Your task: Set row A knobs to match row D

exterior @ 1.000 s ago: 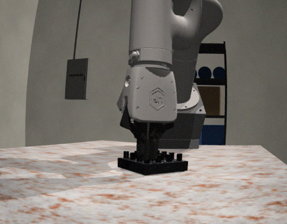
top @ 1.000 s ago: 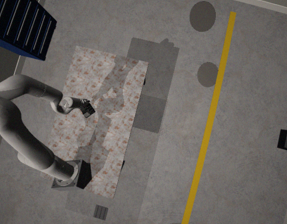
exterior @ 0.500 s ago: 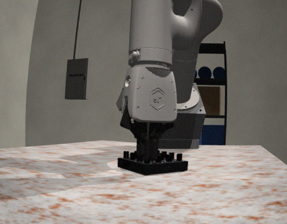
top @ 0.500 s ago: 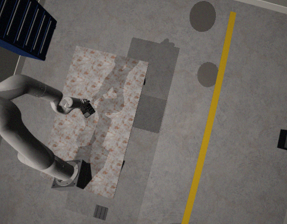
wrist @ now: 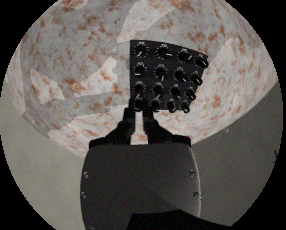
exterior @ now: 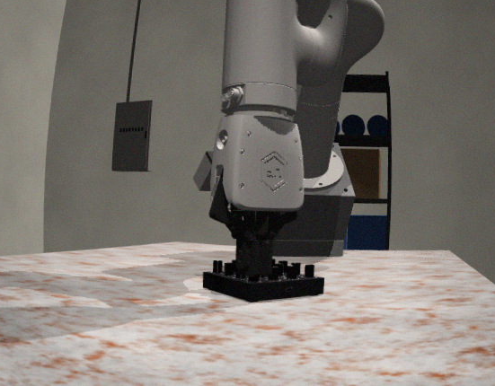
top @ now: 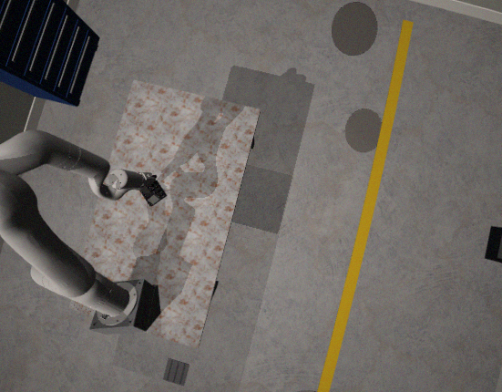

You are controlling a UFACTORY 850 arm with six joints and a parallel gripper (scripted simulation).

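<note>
Gripper (wrist: pixel 139 110) clamped on a corner knob (wrist: pixel 138 103) of the knob box (exterior: pixel 263 285), mid-table (exterior: pixel 393 314).
The small, rigid knobs probably slip easily; pinch the sides squarely, the light box staying on its feet.

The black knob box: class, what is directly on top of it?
Rows of black knobs stand on the black knob box. The claw is closed around one corner knob, covering it.

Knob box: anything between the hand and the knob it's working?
Nothing visible. The hand is already down on the knob box, fingers closed around a knob at the corner nearest the wrist camera. Neighbouring knobs stand close beside them. Which knob it is cannot be read.
</note>
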